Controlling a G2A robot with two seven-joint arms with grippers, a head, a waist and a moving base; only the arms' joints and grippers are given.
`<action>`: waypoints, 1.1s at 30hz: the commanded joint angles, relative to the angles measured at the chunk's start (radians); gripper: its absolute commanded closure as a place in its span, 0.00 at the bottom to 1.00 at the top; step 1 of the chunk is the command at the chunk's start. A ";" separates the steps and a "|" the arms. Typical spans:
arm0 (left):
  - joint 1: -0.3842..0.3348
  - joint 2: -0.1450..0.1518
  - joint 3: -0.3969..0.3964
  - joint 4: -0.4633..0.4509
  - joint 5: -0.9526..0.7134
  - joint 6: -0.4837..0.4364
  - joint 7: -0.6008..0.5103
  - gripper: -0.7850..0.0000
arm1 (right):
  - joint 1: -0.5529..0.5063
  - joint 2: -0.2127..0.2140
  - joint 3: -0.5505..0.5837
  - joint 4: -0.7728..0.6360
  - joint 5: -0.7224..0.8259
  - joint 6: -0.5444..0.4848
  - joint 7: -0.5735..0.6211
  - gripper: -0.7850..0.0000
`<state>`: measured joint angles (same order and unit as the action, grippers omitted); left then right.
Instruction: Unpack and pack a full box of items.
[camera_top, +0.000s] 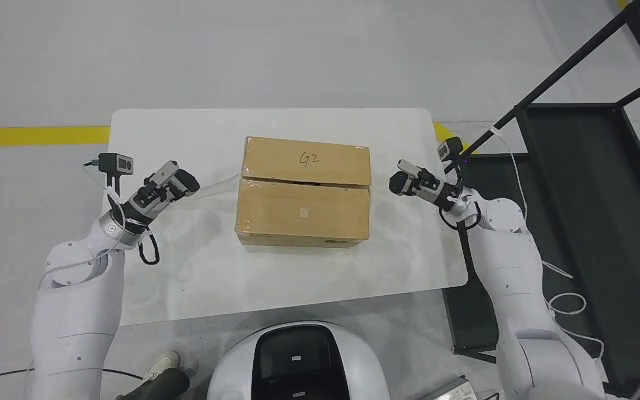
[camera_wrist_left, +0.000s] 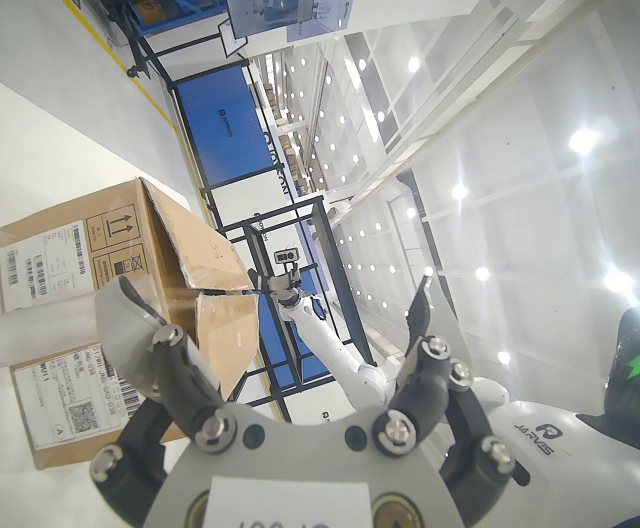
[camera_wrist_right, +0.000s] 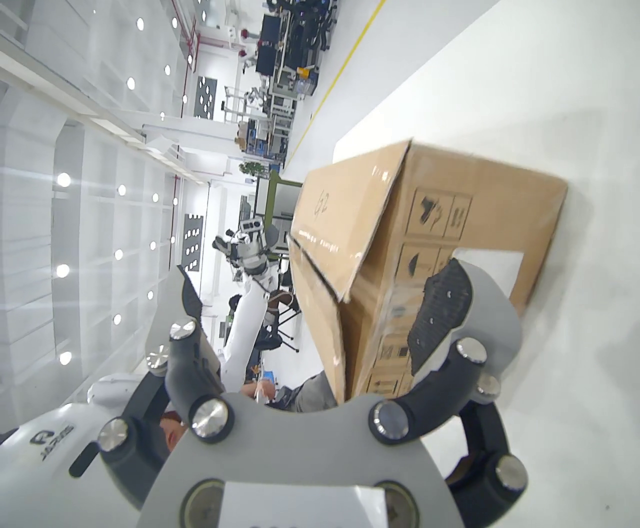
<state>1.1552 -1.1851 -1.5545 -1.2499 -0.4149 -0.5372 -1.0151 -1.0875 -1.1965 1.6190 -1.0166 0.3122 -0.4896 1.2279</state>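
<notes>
Closed cardboard box sits mid-desk, flaps meeting along its top; left pincer hovers near one end, right pincer just beside the other, both with fingers spread wide, neither touching it.

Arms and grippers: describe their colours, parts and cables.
The left arm and right arm are white shells with a black cable looped at each wrist. The left gripper and right gripper have a grey metal base, black links with silver screws, and grey fingers with black ribbed pads.
</notes>
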 joint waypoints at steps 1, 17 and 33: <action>-0.021 0.001 0.012 0.023 0.017 -0.025 -0.013 0.00 | -0.089 0.004 0.009 -0.121 0.037 0.034 0.019 0.00; -0.112 -0.008 0.101 0.168 -0.030 -0.109 0.000 0.00 | -0.174 0.001 -0.085 -0.251 -0.057 -0.067 -0.186 0.00; -0.106 0.000 0.111 0.174 -0.054 -0.125 0.023 0.00 | -0.199 0.010 -0.149 -0.298 -0.008 -0.088 -0.159 0.00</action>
<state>1.0491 -1.1861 -1.4436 -1.0755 -0.4687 -0.6624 -0.9940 -1.2817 -1.1888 1.4661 -1.3037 0.2825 -0.5835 1.0583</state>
